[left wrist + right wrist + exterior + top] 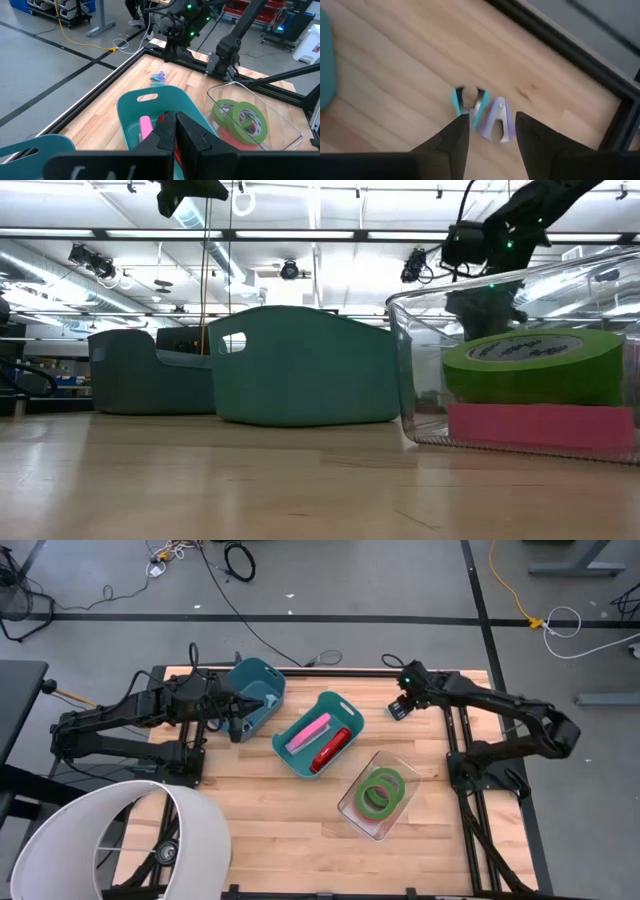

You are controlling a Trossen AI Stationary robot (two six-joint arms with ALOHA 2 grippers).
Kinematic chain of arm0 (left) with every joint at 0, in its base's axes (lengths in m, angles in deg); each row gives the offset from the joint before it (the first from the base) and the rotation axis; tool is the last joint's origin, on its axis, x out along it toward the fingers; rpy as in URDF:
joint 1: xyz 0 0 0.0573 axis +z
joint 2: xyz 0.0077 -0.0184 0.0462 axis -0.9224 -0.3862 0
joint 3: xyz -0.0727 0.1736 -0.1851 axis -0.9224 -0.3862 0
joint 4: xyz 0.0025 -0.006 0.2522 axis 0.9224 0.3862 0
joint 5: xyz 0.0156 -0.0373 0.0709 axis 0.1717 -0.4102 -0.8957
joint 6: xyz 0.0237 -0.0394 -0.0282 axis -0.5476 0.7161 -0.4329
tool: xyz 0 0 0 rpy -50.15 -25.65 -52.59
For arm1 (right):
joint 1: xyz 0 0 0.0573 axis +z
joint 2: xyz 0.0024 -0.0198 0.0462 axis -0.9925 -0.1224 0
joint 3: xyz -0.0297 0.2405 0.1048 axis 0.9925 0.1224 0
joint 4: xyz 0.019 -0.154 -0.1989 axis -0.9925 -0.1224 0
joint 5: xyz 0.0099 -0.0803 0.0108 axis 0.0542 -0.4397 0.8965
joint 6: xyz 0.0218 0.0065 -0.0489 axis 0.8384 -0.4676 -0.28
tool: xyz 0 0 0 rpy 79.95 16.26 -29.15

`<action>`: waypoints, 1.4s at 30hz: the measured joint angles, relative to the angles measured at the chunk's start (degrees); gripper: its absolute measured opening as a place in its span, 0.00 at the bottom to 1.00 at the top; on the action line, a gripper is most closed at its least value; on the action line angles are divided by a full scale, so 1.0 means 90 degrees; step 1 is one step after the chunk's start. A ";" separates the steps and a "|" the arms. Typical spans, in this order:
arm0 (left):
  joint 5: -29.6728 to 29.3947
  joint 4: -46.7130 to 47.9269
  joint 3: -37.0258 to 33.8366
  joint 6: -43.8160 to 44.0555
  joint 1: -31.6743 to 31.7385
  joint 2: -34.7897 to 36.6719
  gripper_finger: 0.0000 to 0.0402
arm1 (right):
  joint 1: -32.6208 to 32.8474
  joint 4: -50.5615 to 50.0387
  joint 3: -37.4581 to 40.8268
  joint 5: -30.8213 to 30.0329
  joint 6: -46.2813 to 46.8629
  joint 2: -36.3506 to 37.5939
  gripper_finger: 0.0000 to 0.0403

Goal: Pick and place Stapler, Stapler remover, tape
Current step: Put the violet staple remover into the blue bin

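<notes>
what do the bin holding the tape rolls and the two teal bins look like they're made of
The bin with the tape rolls looks like clear, glossy hard plastic: the green tape and pink tape show straight through its wall, which catches ceiling reflections. The two teal bins look like opaque, moulded plastic with a matte to satin finish, judging by rounded corners and a cut-out handle; the exact plastic can't be told.

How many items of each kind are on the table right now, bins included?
Teal bins: 2, one by the left arm, one mid-table
Clear container: 1
Tape rolls: 3
Staplers: 2, pink and red, both in the middle bin
Staple removers: 2, teal and purple, lying near the right arm
Total: at least 10
</notes>
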 joint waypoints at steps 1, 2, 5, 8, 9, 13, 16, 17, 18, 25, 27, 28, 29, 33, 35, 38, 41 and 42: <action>0.0000 0.0000 0.0000 0.0000 -0.0001 0.0000 0.04 | 0.0039 0.0069 0.0000 -0.0074 -0.0022 0.0045 0.40; -0.0012 0.0000 0.0000 -0.0002 0.0000 0.0000 0.04 | 0.0048 0.0118 0.0000 -0.0078 0.0036 0.0076 0.40; -0.0095 0.0002 0.0000 0.0001 -0.0001 0.0000 0.04 | -0.0093 -0.0091 -0.0168 -0.0031 0.0197 0.0037 0.41; -0.0238 0.0002 0.0000 0.0002 -0.0001 0.0000 0.04 | -0.0293 -0.0291 -0.0419 0.0208 0.0038 -0.0149 0.45; -0.0280 0.0002 0.0000 0.0002 0.0001 0.0000 0.04 | -0.0373 -0.0314 -0.0503 0.0336 -0.0082 -0.0231 0.47; -0.0308 0.0002 0.0000 0.0045 0.0000 0.0000 0.04 | -0.0661 -0.0341 -0.0985 0.0503 -0.0466 -0.0651 0.56; -0.0309 0.0002 0.0000 0.0205 0.0001 0.0000 0.04 | -0.0759 -0.0686 -0.1246 0.0496 -0.0630 -0.1003 0.62; -0.0308 0.0002 0.0000 0.0211 0.0000 0.0000 0.04 | -0.0761 -0.0791 -0.1275 0.0489 -0.0643 -0.1099 0.64; -0.0308 0.0002 0.0000 0.0215 0.0000 0.0000 0.04 | -0.0752 -0.0904 -0.1275 0.0501 -0.0653 -0.1193 0.65; -0.0397 0.0005 0.0000 0.0219 -0.0001 0.0000 0.04 | -0.0549 -0.1278 -0.1275 0.0466 -0.0173 -0.1713 0.65; -0.0402 0.0007 0.0000 0.0219 0.0001 -0.0001 0.04 | -0.0484 -0.1400 -0.1275 0.0457 0.0055 -0.1798 0.64; -0.0403 0.0007 0.0000 0.0219 0.0000 0.0000 0.04 | -0.0455 -0.1440 -0.1273 0.0458 0.0137 -0.1831 0.63; -0.0403 0.0014 0.0000 0.0221 -0.0001 0.0000 0.04 | -0.0420 -0.1446 -0.1274 0.0459 0.0207 -0.1868 0.62; -0.0408 0.0079 0.0000 0.0221 -0.0001 -0.0002 0.04 | -0.0317 -0.1407 -0.1273 0.0360 0.0247 -0.2051 0.59; -0.0453 0.0092 0.0000 0.0222 0.0001 -0.0002 0.04 | -0.0297 -0.1430 -0.1274 0.0294 0.0255 -0.2171 0.57; -0.0499 0.0091 0.0000 0.0222 0.0000 -0.0002 0.04 | -0.0297 -0.1435 -0.1274 0.0303 0.0342 -0.2380 0.55; -0.0549 0.0092 0.0000 0.0223 0.0001 -0.0002 0.04 | -0.0297 -0.1407 -0.1274 0.0303 0.0365 -0.2590 0.54; -0.0549 0.0092 0.0000 0.0223 0.0000 -0.0002 0.04 | -0.0297 -0.1377 -0.1274 0.0305 0.0365 -0.2647 0.53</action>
